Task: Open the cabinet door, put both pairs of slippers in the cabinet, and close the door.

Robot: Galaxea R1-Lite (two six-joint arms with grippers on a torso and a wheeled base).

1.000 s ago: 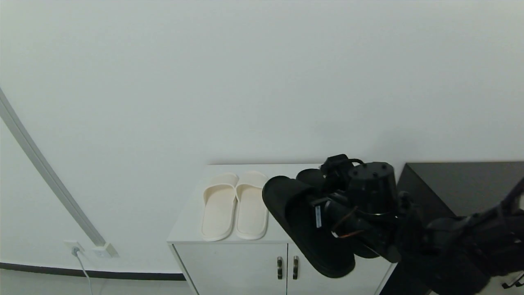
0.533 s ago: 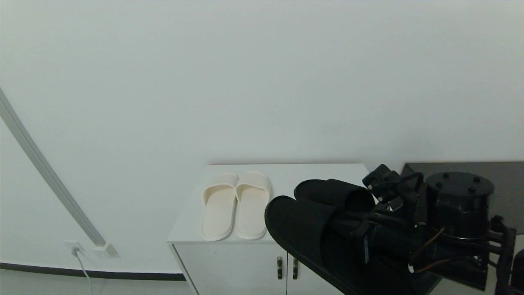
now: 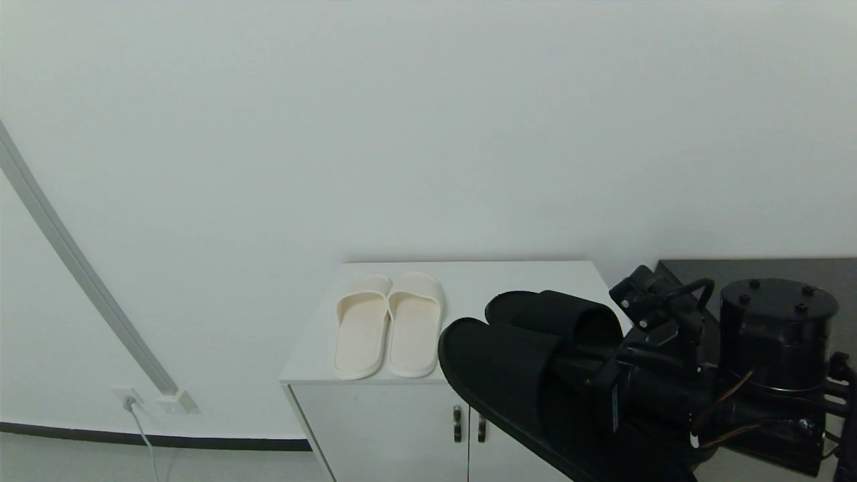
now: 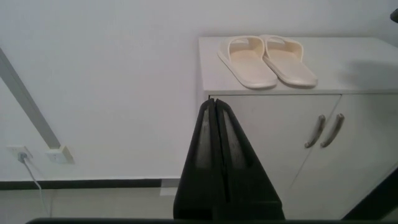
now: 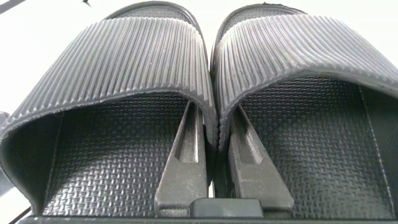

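Observation:
Two black slippers [image 3: 529, 348] hang side by side in front of the white cabinet's [image 3: 375, 415] right half, level with its top. My right gripper [image 3: 579, 365] is shut on them: one finger [image 5: 185, 155] sits in each slipper and pinches the inner walls [image 5: 213, 106] together. A cream pair of slippers [image 3: 388, 325] lies on the left of the cabinet top [image 3: 509, 274]. Both doors are closed, their two handles [image 3: 469, 424] side by side at the middle. My left gripper [image 4: 214, 106] is shut with nothing in it, lower down and left of the cabinet [image 4: 273, 118], whose handles [image 4: 324, 130] and cream slippers [image 4: 267, 57] face it.
A dark, low piece of furniture [image 3: 736, 268] stands to the cabinet's right, with a gap between them. A wall socket [image 3: 127, 399] with a cable and a slanted grey duct [image 3: 80, 268] are on the wall to the left. The floor left of the cabinet is free.
My right arm swung the black slippers to the right and slightly higher, turning them from hanging toe-down to nearly level. The head camera shifted slightly. The cream slippers and doors stayed put.

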